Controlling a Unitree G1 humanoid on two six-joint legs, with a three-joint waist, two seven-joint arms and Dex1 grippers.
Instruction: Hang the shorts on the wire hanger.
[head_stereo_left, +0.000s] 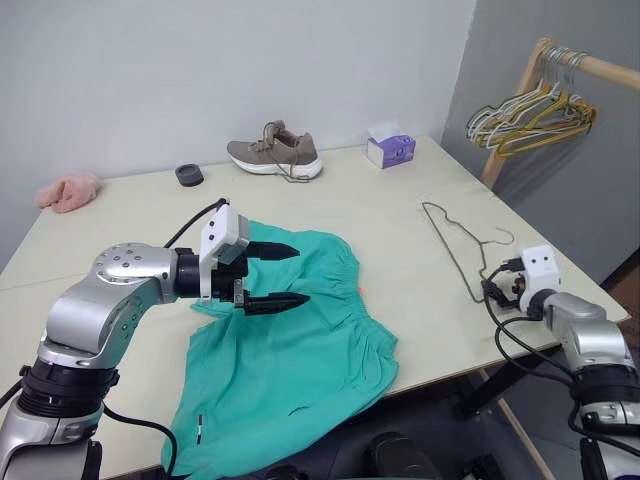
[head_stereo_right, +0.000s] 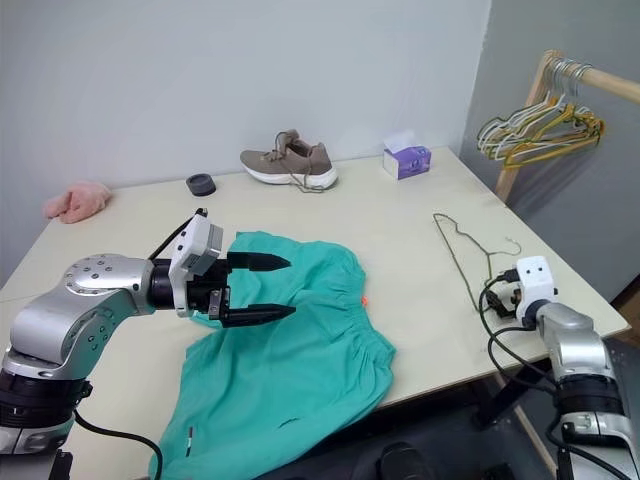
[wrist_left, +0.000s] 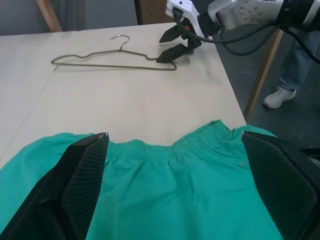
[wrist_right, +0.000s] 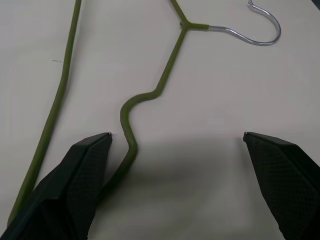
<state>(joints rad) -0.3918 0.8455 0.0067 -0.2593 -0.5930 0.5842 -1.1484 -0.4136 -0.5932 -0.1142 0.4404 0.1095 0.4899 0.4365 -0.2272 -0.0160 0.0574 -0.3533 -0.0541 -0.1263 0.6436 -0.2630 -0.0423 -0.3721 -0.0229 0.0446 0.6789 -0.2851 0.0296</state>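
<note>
Step in hand: we judge this to be the reach for the wire hanger (head_stereo_left: 458, 250), with the shorts (head_stereo_left: 290, 360) not yet picked up.
Right hand: our right hand (wrist_right: 177, 165) is spread wide and empty, low over the counter (head_stereo_left: 390, 215) at the hanger's near end, one finger (wrist_right: 75, 180) just beside the notched shoulder wire.
Left hand: our left hand (head_stereo_left: 285, 275) hangs open and empty above the shorts, pointing across toward the hanger.
Shorts: they lie flat and teal on the near part of the counter, waistband (wrist_left: 200, 142) toward the hanger, lower edge drooping over the front edge.
Hanger: it lies flat near the counter's right edge, well apart from the shorts, hook (wrist_right: 257, 30) pointing away from our right hand.
Doing it well: we should bring the wire between the fingers before closing, since it now sits beside one finger, not centred.
Grip spot: the kink in the shoulder looks like the best hold, as it should keep the thin wire from sliding.
Risk: a wire lying flat may be pushed along the counter instead of being caught.
After that: we expect to lift the hanger toward the waistband, so the left hand should take the fabric near its gathered edge.
</note>
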